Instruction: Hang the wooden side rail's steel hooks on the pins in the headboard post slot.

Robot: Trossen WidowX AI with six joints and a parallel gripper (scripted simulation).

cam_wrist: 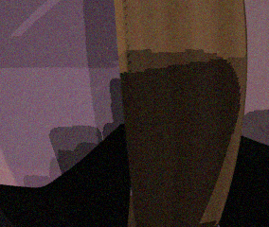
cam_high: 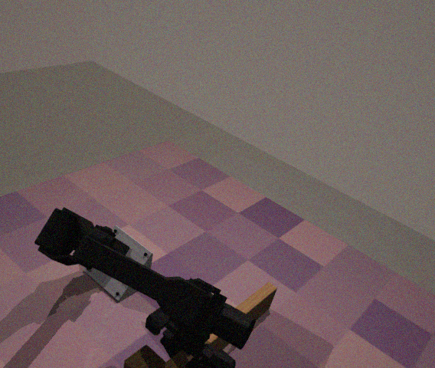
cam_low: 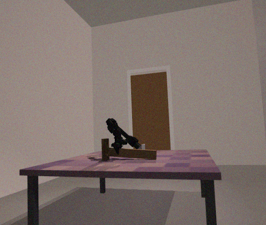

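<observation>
The wooden side rail [cam_high: 260, 297] [cam_low: 140, 153] [cam_wrist: 187, 28] slopes slightly in the exterior view, its post end raised and its far end down at the table top. The headboard post [cam_high: 145, 358] [cam_low: 105, 148] stands upright on the table. The rail's near end meets the post's side in that view, with no gap that I can make out. The hooks, the slot and the pins are hidden or too small to tell, so I cannot tell if the hooks sit on the pins. My gripper [cam_low: 117, 152] [cam_wrist: 159, 129] is shut on the rail, near its post end.
The arm's grey base plate [cam_high: 132, 247] is fixed to the patchwork table [cam_high: 206, 253] [cam_low: 176, 167]. The arm reaches from it over the rail. The post stands close beside my gripper. A brown door [cam_low: 150, 111] is in the far wall.
</observation>
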